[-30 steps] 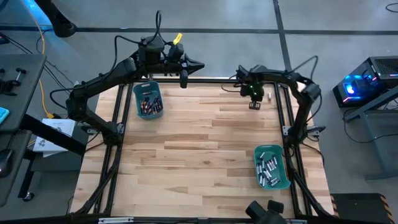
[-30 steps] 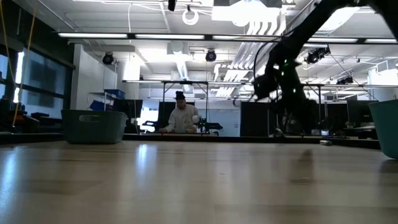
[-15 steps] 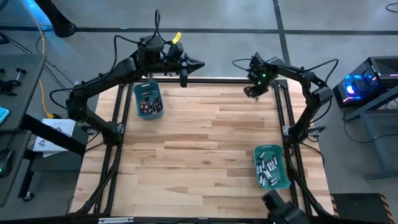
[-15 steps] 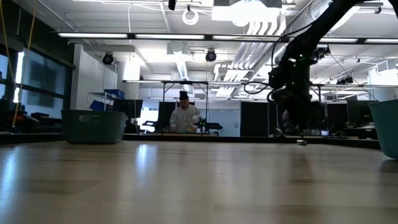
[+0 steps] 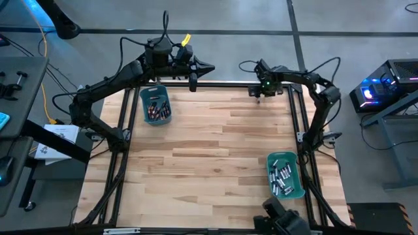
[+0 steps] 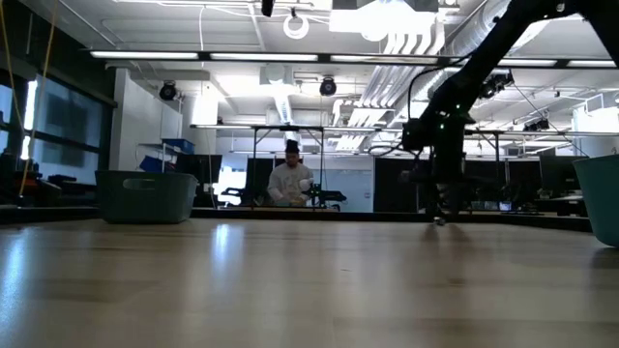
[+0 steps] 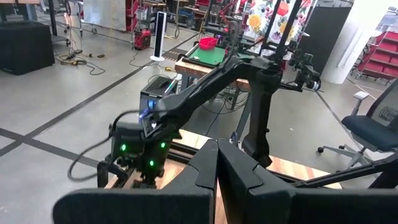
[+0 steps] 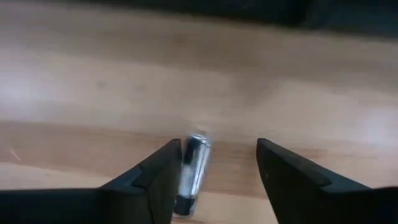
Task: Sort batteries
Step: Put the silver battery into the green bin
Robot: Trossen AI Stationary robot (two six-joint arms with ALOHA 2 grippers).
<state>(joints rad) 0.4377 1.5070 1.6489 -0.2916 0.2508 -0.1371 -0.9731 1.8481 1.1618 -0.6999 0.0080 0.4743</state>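
The right end effector (image 5: 257, 93) is hovering low over the far right part of the wooden tabletop (image 5: 209, 150), close to the far edge. Its fingers (image 8: 152, 177) are standing well apart, gripping nothing. A single silvery battery (image 8: 191, 171) is lying on the wood between them, just beside one finger; whether it is touching that finger cannot be told.

The left end effector (image 5: 193, 82) is hanging above the far edge of the tabletop, near the far left teal bin (image 5: 155, 104), with its fingers (image 7: 202, 174) pressed together and empty. That bin is holding dark batteries (image 5: 157, 109) with reddish marks. A second teal bin (image 5: 285, 175) is sitting at the near right, holding silvery-grey batteries (image 5: 282, 177).

In the low view a person (image 6: 291, 182) is standing in the room beyond the tabletop.
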